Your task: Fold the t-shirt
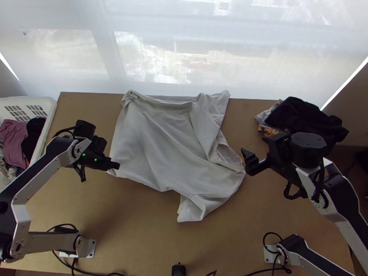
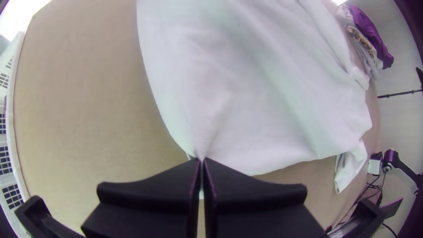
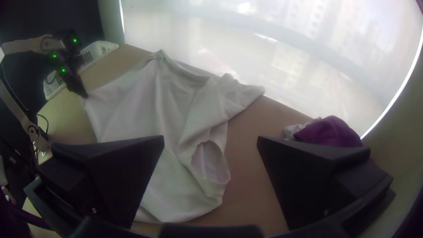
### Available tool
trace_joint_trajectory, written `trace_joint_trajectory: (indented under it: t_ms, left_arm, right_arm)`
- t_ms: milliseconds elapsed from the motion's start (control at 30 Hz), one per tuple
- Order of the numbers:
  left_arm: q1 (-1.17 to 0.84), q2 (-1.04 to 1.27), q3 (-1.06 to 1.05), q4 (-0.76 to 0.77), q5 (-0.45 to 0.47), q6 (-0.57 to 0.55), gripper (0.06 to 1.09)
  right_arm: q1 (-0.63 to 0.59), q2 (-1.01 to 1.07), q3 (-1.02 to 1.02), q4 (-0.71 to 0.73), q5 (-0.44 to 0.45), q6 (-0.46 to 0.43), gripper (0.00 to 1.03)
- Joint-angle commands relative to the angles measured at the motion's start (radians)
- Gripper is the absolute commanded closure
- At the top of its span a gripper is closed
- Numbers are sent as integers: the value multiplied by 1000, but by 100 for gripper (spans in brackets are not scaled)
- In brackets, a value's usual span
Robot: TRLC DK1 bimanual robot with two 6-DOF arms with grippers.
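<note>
T-shirt [image 1: 152,141], loosely laid out, rumpled, upper ctr of bench [image 1: 128,223]. L tool [image 1: 115,165], ctr-left of frame: pinching cloth corner. R tool [image 1: 255,144], ctr-right: spread, near sleeve.

light wooden table [image 1: 132,223] | pale t-shirt [image 1: 155,137], spread, rumpled | clothing pile [image 1: 303,118]

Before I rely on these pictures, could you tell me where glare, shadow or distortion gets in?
Top view: glare from the window, with the near part of the table dimmer. Left wrist view: the basket's rim looks bowed, corners dark. Right wrist view: window glare again, the right gripper's fingers dark against it.
</note>
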Motion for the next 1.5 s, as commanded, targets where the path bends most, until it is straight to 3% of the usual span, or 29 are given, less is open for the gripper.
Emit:
trace_joint_trajectory:
  t_ms: [0, 233, 667, 1067, 1467]
  left_arm:
    - [19, -166, 79, -106, 48, 10, 105]
    - [111, -318, 196, -172, 123, 14, 105]
    - [289, -427, 237, -258, 130, 85, 105]
    - [321, -445, 239, -294, 129, 108, 105]
    - [323, -438, 239, -291, 130, 126, 105]
  right_arm:
    - [23, -16, -128, 11, -17, 23, 5]
    - [18, 122, -217, 186, -43, 23, 5]
    - [-43, 636, -111, 466, -92, -24, 5]
    - [-88, 943, 121, 493, -137, -40, 7]
    - [-74, 987, 233, 454, -161, -17, 10]
